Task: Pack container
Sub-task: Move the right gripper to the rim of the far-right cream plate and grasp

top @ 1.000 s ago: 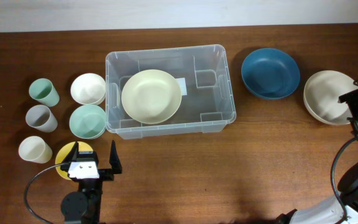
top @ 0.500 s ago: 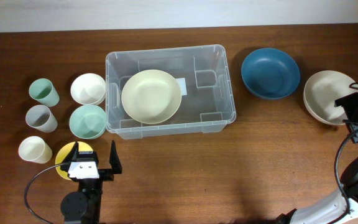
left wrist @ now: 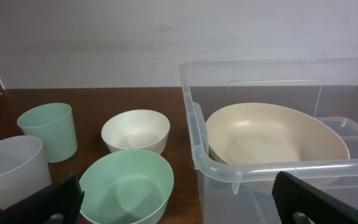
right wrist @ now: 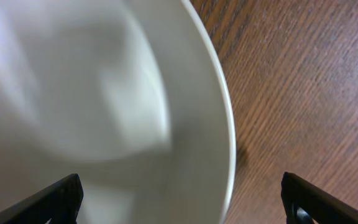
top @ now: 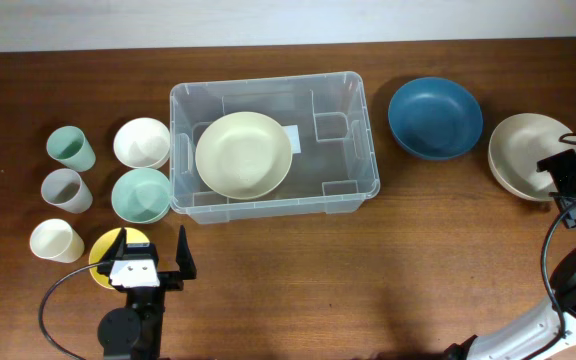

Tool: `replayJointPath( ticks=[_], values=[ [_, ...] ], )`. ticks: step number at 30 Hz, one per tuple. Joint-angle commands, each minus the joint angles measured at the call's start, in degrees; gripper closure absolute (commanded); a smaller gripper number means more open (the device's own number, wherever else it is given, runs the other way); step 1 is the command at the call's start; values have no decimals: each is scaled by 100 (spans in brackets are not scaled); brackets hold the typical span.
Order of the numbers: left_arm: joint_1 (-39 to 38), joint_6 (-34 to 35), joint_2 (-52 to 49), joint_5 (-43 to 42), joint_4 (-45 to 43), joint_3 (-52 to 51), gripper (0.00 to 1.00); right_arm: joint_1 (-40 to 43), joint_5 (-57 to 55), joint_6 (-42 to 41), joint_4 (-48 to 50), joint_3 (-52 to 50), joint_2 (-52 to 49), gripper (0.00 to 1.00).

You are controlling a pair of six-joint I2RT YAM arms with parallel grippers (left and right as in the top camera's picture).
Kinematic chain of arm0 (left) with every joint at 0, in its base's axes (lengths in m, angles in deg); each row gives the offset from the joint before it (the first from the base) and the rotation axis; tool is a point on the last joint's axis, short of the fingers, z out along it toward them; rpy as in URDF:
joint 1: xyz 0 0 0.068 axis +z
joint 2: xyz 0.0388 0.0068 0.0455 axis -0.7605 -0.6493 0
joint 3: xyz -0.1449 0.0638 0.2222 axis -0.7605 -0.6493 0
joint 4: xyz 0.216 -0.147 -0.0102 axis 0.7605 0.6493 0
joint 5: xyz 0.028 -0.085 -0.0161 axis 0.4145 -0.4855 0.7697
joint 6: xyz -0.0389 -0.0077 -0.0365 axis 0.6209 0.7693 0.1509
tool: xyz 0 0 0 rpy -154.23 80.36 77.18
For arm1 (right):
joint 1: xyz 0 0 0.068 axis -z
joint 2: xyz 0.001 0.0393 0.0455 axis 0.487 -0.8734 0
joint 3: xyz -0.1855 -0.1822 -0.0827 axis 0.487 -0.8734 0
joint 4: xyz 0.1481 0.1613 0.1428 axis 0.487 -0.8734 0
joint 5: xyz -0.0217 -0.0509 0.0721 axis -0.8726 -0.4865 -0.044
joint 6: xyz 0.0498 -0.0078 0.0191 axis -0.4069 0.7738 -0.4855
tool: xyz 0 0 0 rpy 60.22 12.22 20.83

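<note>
The container [top: 353, 150] sits mid-table with a cream bowl [top: 243, 154] already packed, so the right pincer [top: 565, 178], jaws wide, hangs over the white bowl [top: 518, 150]'s rim, seemingly to straddle it, while the left pincer [top: 151, 246] idles open near the cups [top: 65, 189].

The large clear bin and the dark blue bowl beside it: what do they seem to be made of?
The large rectangular clear bin looks like glossy transparent plastic: the wooden table shows through its walls, and its ribs and rolled rim look moulded. The round dark blue bowl seems matte plastic or melamine, though ceramic is possible: even colour, soft sheen, no sharp glints.
</note>
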Motion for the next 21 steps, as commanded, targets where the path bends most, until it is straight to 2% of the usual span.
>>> replayJointPath(
  ticks=[1, 5, 10, 15, 21],
  values=[
    [-24, 39, 26, -2, 24, -17, 1, -26, -76, 61, 63, -55, -164, 4],
    [-24, 39, 26, -2, 24, -17, 1, -26, -103, 63, 122, -55, -192, 4],
    [-24, 39, 26, -2, 24, -17, 1, -26, -208, 61, 168, -55, -273, 10],
    [-24, 39, 26, -2, 26, -17, 0, -26, -208, 59, 188, -55, -442, 23],
    [-24, 39, 26, -2, 24, -20, 1, -26, -205, 61, 243, -55, -557, 25]
  ],
)
